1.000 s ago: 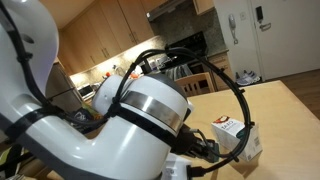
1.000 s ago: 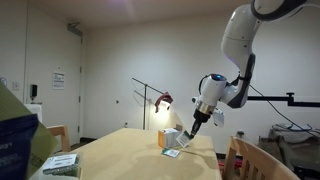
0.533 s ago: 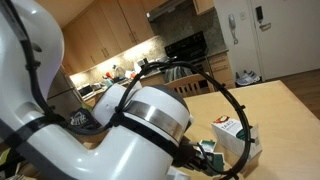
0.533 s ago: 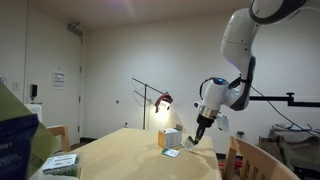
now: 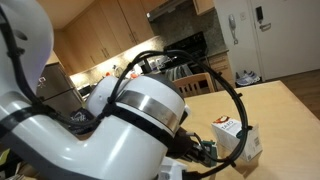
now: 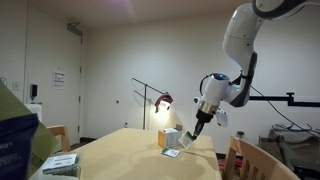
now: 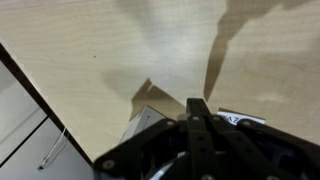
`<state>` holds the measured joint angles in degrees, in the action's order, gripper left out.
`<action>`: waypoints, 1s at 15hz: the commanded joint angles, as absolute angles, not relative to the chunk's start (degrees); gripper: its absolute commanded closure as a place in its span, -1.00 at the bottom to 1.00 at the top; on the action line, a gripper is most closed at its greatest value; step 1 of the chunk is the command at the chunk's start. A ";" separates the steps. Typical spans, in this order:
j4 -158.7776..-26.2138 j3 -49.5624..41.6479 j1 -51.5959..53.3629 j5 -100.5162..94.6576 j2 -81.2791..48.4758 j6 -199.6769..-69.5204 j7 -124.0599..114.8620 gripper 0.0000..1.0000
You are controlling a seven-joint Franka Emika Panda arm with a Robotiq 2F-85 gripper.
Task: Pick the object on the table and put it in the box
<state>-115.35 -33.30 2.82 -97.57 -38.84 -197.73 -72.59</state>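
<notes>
Plainly, one white robot arm (image 6: 240, 40) reaches down from the upper right of an exterior view, and its jaws end just above the wooden bench (image 6: 120, 150), right of centre. The jaws are pressed fully together. The wrist view shows them at bottom centre as a single dark closed blade, and I cannot tell whether anything thin is pinched between them. One box (image 6: 170, 138), white with dark patches, stands on the bench just left of the jaws. The same box (image 5: 250, 140) sits at the lower right of an exterior view with a red-orange mark on its top, partly hidden by the arm's black cable. In the wrist view a pale corner of the box (image 7: 148, 118) lies left of the jaws. One small flat packet (image 6: 171, 153) lies on the bench just in front of the box, below and left of the jaws and apart from them; it is teal-green and white. In the wrist view one pale strip (image 7: 243, 118) with dark print peeks out to the right of the jaws, and I cannot tell whether it is that packet. At the lower left, well apart from the box, sit one blue bag (image 6: 15, 135) and one pale packet (image 6: 60, 163). One chair (image 6: 245, 160) stands at the lower right.
</notes>
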 commanded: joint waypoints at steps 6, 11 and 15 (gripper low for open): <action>-121.40 -32.99 -0.01 -96.31 -26.08 -197.91 -67.89 1.00; -118.96 -32.61 -2.52 -89.43 -25.97 -197.05 -66.82 1.00; -118.38 -33.32 -2.29 -87.08 -27.28 -197.74 -66.62 0.98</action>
